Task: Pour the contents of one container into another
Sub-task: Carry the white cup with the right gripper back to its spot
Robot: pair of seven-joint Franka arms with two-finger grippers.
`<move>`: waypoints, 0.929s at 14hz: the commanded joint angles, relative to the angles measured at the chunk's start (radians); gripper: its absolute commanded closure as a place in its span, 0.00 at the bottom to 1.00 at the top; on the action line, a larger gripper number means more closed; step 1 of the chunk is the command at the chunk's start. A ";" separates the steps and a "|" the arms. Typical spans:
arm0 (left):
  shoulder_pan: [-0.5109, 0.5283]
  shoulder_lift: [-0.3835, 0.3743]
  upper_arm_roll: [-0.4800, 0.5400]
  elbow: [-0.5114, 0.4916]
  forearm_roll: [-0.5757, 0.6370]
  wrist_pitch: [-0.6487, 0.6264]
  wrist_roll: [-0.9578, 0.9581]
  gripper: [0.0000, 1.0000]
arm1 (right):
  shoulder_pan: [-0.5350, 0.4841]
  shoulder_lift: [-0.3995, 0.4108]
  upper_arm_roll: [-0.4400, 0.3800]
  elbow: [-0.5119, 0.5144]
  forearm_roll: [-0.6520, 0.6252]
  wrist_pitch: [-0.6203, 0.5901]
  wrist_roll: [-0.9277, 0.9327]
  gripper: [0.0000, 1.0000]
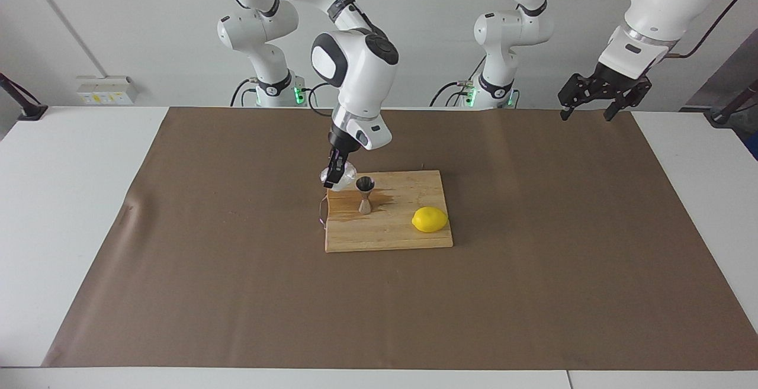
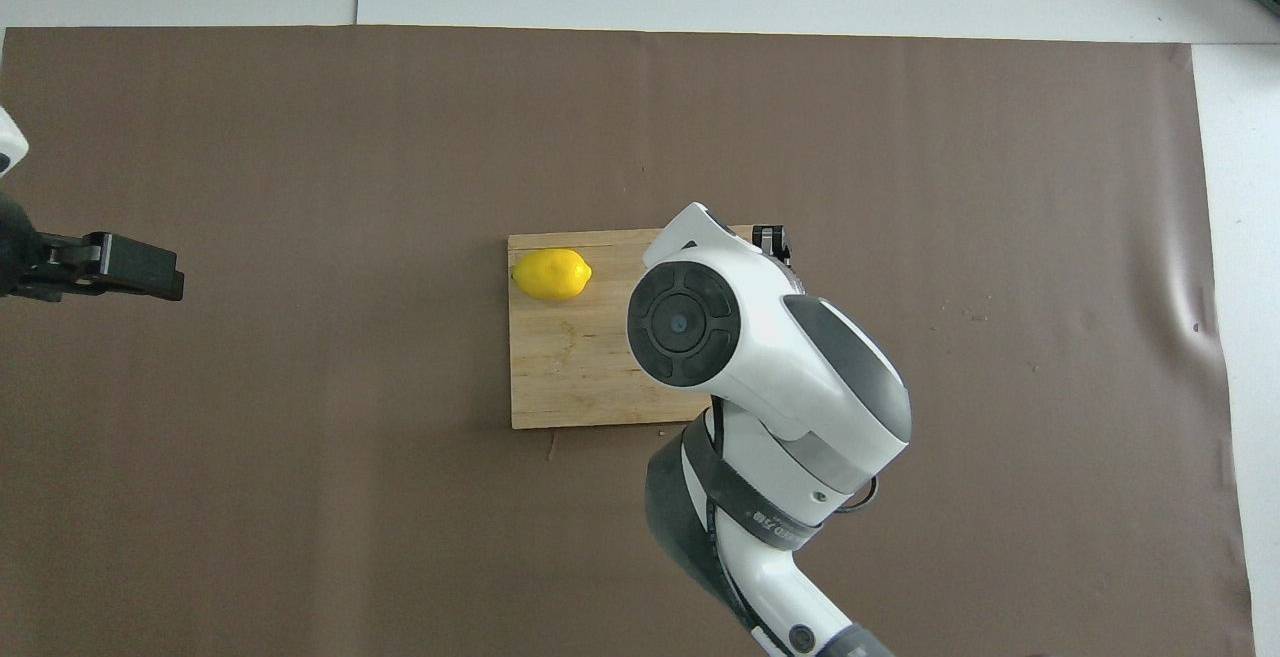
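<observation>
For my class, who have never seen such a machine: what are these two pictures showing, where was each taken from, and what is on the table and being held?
Two white robot arms stand at a table covered by a brown sheet. One picture faces the robots from across the table; the other looks down from above them. On a wooden board stand a steel jigger and a lemon. The right tool holds a small clear cup raised beside the jigger's mouth, at the board's right-arm end. The left tool waits in the air over the sheet's edge.
</observation>
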 commanded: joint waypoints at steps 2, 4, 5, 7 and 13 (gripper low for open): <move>0.007 -0.028 -0.002 -0.031 0.011 0.005 0.003 0.00 | -0.076 -0.002 0.007 -0.016 0.099 0.025 -0.122 1.00; 0.007 -0.028 -0.002 -0.031 0.011 0.005 0.003 0.00 | -0.125 -0.001 0.007 -0.023 0.146 0.025 -0.198 1.00; 0.007 -0.029 -0.002 -0.031 0.011 0.005 0.003 0.00 | -0.150 -0.001 0.007 -0.032 0.159 0.028 -0.229 1.00; 0.007 -0.029 -0.002 -0.031 0.011 0.005 0.003 0.00 | -0.199 -0.005 0.007 -0.068 0.198 0.059 -0.283 1.00; 0.007 -0.029 -0.002 -0.031 0.011 0.005 0.003 0.00 | -0.367 -0.040 0.007 -0.237 0.382 0.232 -0.514 1.00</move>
